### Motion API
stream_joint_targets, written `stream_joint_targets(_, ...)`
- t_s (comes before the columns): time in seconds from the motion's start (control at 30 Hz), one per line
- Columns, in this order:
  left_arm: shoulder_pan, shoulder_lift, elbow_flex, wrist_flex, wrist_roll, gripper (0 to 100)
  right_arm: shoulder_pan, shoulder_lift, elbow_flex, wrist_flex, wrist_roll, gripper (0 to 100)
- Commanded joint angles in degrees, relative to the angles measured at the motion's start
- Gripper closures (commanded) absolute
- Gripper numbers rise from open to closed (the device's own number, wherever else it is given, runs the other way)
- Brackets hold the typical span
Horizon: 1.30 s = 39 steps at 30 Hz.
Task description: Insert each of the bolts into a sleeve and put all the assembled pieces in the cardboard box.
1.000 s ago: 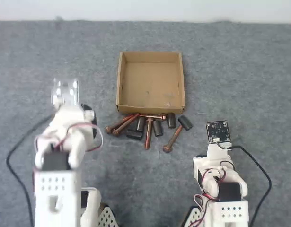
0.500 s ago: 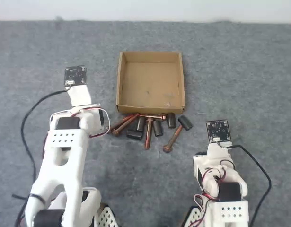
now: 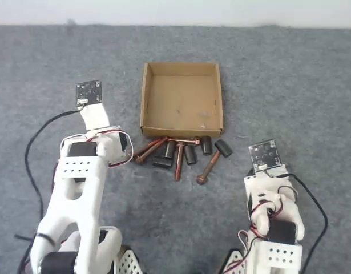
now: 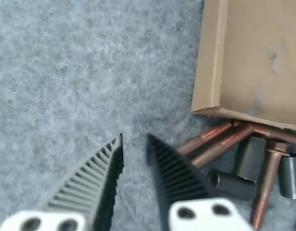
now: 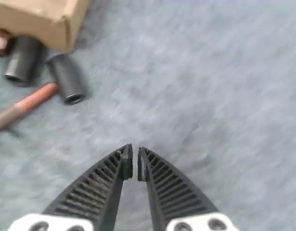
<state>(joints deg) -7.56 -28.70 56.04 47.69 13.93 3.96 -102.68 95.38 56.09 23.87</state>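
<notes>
Jaws nearly together above grey carpet (image 5: pixel 210 72), dark sleeve (image 5: pixel 67 84) beyond.

Bolts (image 3: pixel 179 161) look coppery metal, sleeves (image 3: pixel 190 154) matt, carpet (image 3: pixel 289 85) seemingly fuzzy

- My left wrist camera cuts the cardboard box (image 4: pixel 249 57) off at the frame edge, so I see one corner and part of its floor.
- A sleeve (image 4: pixel 291 175) beside it is sliced by the same edge.
- On my right wrist camera, a bolt (image 5: pixel 22 109) runs out past the edge, far end lost.
- From above, the pile (image 3: pixel 181 151) at the box's 6 o'clock overlaps, and I cannot count its pieces.
</notes>
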Motion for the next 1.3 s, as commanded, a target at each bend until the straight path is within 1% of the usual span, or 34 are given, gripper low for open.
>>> stream_joint_targets(0.0,0.0,0.1,1.3,-3.3,0.7,87,1.3,-0.6,-0.8,-2.9,0.0,98.8)
stream_joint_targets(0.13,-0.1,0.1,2.2,-5.5,0.7,87,0.4,-0.5,-6.2,-0.3,-0.2,98.8)
stream_joint_targets(0.27,-0.1,0.1,2.3,-5.4,0.6,87,-3.9,2.7,-13.7,4.9,-0.2,98.8)
stream_joint_targets(0.37,-0.1,0.1,2.3,-5.4,0.6,87,-6.5,12.8,-20.7,6.5,-1.3,98.8)
stream_joint_targets(0.47,-0.1,0.1,2.4,-5.4,0.6,87,-7.0,26.1,-27.5,6.2,-4.7,98.8)
stream_joint_targets(0.6,-0.1,0.1,2.5,-5.5,0.6,87,-8.0,40.8,-35.3,5.2,-6.1,98.8)
stream_joint_targets(0.73,-0.1,0.1,2.5,-5.6,0.6,87,-10.1,52.4,-40.5,4.3,-6.4,98.8)
stream_joint_targets(0.87,-0.1,0.1,2.5,-5.6,0.8,87,-13.2,61.9,-43.3,0.5,-9.8,98.8)
stream_joint_targets(0.97,-0.1,0.1,2.5,-5.7,0.8,87,-17.3,68.0,-45.4,-1.7,-8.5,98.5)
stream_joint_targets(1.03,-0.1,0.1,2.5,-5.7,0.9,87,-18.9,71.6,-46.9,-2.9,-8.7,94.4)
stream_joint_targets(1.13,-0.4,0.1,2.5,-5.7,0.9,87,-19.1,75.7,-49.6,-3.1,-8.9,85.4)
stream_joint_targets(1.27,-2.5,0.2,2.6,-7.6,0.9,87,-19.0,80.3,-52.3,-3.6,-8.4,84.3)
